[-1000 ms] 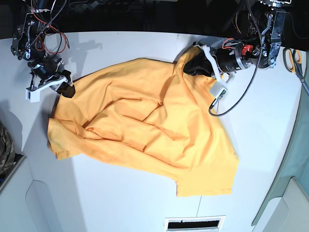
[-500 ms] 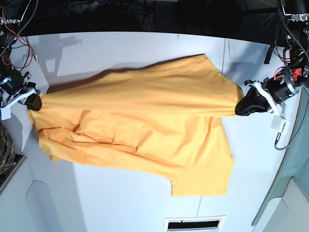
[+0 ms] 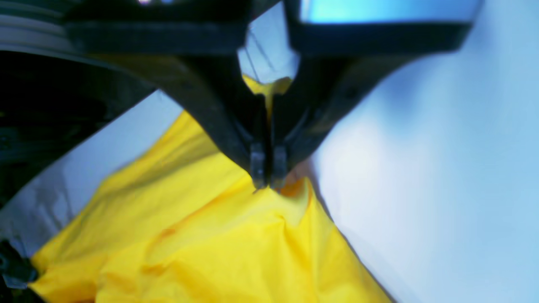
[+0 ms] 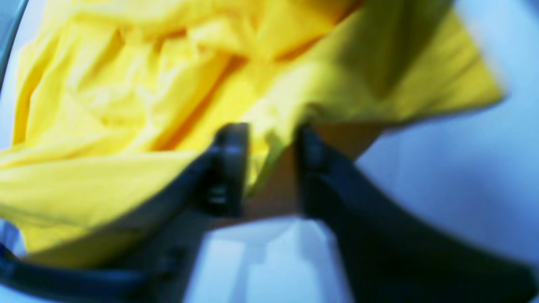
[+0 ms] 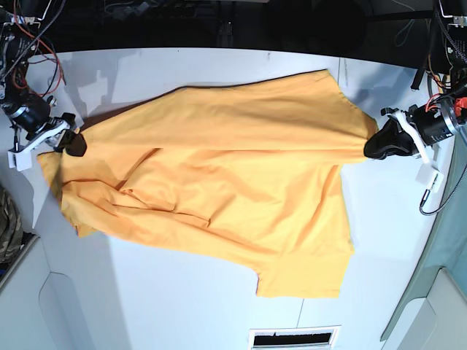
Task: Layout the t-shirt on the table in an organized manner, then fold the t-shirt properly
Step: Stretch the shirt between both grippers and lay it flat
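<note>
The orange-yellow t-shirt (image 5: 219, 168) lies stretched wide across the white table (image 5: 182, 292), with wrinkles near its left side and one sleeve toward the front. At the shirt's right corner my left gripper (image 5: 373, 148) is shut on the cloth. The left wrist view shows its black fingertips pinched together (image 3: 266, 183) on a fold of the t-shirt (image 3: 210, 244). My right gripper (image 5: 75, 144) sits at the shirt's left corner. In the right wrist view its jaws stand apart (image 4: 269, 139), with a loose edge of the t-shirt (image 4: 126, 84) between them.
Camouflage fabric (image 5: 7, 226) shows at the left edge of the table. A vent slot (image 5: 292, 337) sits at the front edge. A grey-green panel (image 5: 445, 277) borders the right side. Bare table lies in front of and behind the shirt.
The arms pulled apart and drew the bunched shirt out wide. In the last half second the right gripper's jaws opened and it shifted slightly inward. The left gripper kept its grip.
</note>
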Tool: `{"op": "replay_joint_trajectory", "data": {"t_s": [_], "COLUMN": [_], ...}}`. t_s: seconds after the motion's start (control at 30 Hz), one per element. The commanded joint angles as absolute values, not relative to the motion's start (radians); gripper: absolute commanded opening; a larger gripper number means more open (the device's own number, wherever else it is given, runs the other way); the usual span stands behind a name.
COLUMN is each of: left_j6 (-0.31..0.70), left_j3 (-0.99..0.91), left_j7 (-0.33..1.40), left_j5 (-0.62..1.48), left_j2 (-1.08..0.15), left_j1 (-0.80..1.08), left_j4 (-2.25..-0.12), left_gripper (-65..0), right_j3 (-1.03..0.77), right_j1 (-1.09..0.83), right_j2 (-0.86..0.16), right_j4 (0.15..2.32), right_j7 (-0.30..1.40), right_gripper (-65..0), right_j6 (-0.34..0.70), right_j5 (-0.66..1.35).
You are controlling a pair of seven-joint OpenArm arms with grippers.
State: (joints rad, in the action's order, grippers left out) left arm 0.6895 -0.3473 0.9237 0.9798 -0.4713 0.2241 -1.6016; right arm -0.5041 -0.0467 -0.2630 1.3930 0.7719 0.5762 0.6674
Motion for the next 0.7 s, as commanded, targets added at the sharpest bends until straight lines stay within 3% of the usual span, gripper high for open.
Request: {"op": "replay_joint_trajectory", "data": {"t_s": [0.0, 0.1, 0.17, 0.33, 0.5, 0.67], "left_j6": [0.698, 0.698, 0.698, 0.698, 0.698, 0.698], "left_j3": [-0.356, -0.356, -0.356, -0.356, -0.356, -0.356], "left_j7": [0.888, 0.842, 0.834, 0.857, 0.897, 0.953], "left_j5": [0.992, 0.946, 0.925, 0.934, 1.085, 1.107], "left_j2": [-0.491, -0.491, -0.494, -0.533, -0.548, -0.514], "left_j1": [0.216, 0.216, 0.216, 0.216, 0.216, 0.234], "left_j4": [-1.617, -1.617, -1.617, -1.617, -1.618, -1.617], "left_gripper": [-59.4, -44.8, -40.3, -40.3, -40.3, -40.3], "right_j3": [-0.510, -0.510, -0.516, -0.620, -0.675, -0.659], "right_j1": [-0.041, -0.052, -0.054, -0.038, -0.011, 0.048], "right_j2": [-0.267, -0.245, -0.250, -0.253, -0.270, -0.312], "right_j4": [1.410, 1.410, 1.410, 1.410, 1.399, 1.314], "right_j7": [0.752, 0.743, 0.719, 0.651, 0.620, 0.545], "right_gripper": [-34.6, -32.4, -32.4, -32.4, -32.4, -32.4], "right_j6": [0.580, 0.580, 0.580, 0.567, 0.551, 0.462], "right_j5": [0.689, 0.693, 0.688, 0.654, 0.601, 0.464]}}
